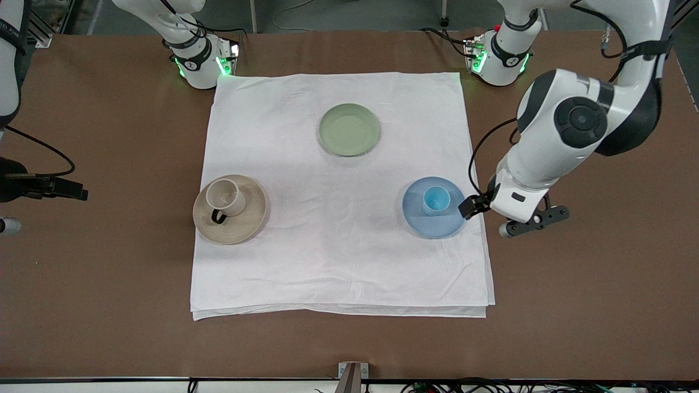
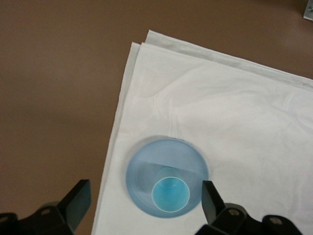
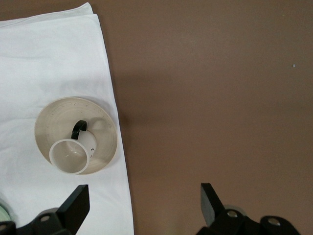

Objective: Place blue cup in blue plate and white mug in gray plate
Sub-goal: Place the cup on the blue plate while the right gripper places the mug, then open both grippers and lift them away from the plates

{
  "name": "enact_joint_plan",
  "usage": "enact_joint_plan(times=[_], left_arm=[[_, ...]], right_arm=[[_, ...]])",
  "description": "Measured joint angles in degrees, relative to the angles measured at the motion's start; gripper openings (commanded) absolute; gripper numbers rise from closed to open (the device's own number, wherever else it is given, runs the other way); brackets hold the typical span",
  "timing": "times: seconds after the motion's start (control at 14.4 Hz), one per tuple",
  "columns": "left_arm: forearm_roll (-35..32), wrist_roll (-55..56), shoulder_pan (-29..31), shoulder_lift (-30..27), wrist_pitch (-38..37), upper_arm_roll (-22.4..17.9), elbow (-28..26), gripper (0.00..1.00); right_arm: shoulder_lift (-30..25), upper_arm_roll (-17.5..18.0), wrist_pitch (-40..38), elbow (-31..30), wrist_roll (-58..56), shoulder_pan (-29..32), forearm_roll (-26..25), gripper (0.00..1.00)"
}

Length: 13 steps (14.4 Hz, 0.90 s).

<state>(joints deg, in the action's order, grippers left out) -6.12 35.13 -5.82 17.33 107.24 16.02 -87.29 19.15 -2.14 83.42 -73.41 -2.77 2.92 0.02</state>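
Note:
The blue cup [image 1: 436, 200] stands upright in the blue plate [image 1: 426, 224] on the white cloth, toward the left arm's end. The white mug [image 1: 225, 197] stands in the gray plate [image 1: 232, 229], its dark handle toward the front camera, toward the right arm's end. My left gripper [image 2: 144, 190] is open and empty, up in the air over the cloth's edge beside the blue plate [image 2: 146, 166]; the cup [image 2: 170, 195] shows between its fingers below. My right gripper [image 3: 143, 192] is open and empty over the bare table beside the gray plate [image 3: 58, 112] and mug [image 3: 71, 155].
A sage-green plate [image 1: 349, 129] lies empty on the white cloth [image 1: 338, 256], farther from the front camera than the other two plates. Brown table [image 1: 590, 305] surrounds the cloth. The arm bases stand along the edge farthest from the front camera.

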Motion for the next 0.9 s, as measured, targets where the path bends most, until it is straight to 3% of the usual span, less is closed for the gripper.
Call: enact_joint_plan(times=[0.28,0.63,0.9], left_arm=[[-1.2,-9.4,0.1,-1.4,-9.4,-5.1,7.4,1.00],[-1.2,-20.1,0.1,-8.5,-16.5,-11.0,8.4,1.00],[1.4,-24.8,-0.2,-14.1,-22.6,-15.2,8.3,1.00]], right_arm=[[-3.5,0.8,-2.9,-1.5,0.0,-0.4,0.0,1.00],[-15.4,0.9,-2.4,-12.7,0.0,-0.6,0.0,1.00],[-21.0,0.9,-1.4,-17.5,0.0,-2.1,0.0,1.00]])
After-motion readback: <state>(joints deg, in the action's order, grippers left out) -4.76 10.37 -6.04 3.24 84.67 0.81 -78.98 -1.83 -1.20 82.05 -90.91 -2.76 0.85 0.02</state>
